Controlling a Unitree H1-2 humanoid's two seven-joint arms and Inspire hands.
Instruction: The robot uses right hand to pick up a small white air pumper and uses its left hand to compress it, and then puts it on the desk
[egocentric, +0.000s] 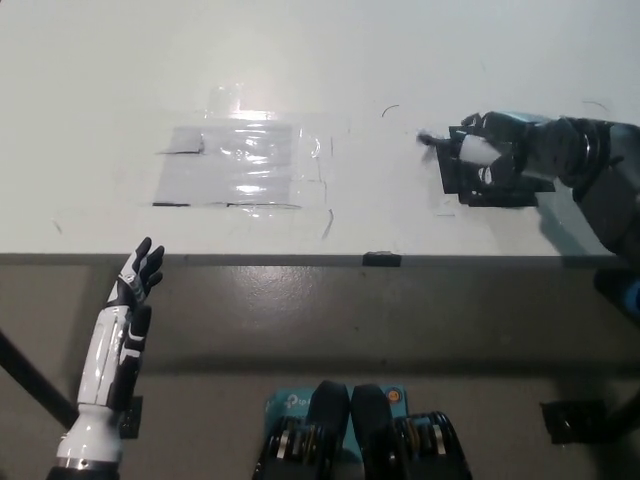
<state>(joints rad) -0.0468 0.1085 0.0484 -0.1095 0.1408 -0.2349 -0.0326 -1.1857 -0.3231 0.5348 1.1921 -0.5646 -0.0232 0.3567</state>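
Right hand (497, 160): black, entering from the right edge, forearm lying across the far right of the desk (120, 80). Fingers are wrapped around the small white air pumper (476, 151), holding it low over a black square mat (520, 188).

Small white air pumper: white body only partly exposed between the dark fingers; a thin black tip (426, 139) pokes out to the left. Whether it touches the mat cannot be told.

Left hand (138, 275): white forearm with dark fingers, lower left, in front of the desk's near edge, over the grey floor (330, 310). Fingers spread and pointing up, holding nothing.

Desk: white top, with a clear glossy sheet (240, 165) taped flat at centre-left, well apart from the pumper. A small dark tab (381, 259) sits on the near edge.

Containers: none seen.

Hard to make out: the pumper's handle end, blurred, and part of its body, covered by the right hand; the right arm is cut off by the picture's edge.
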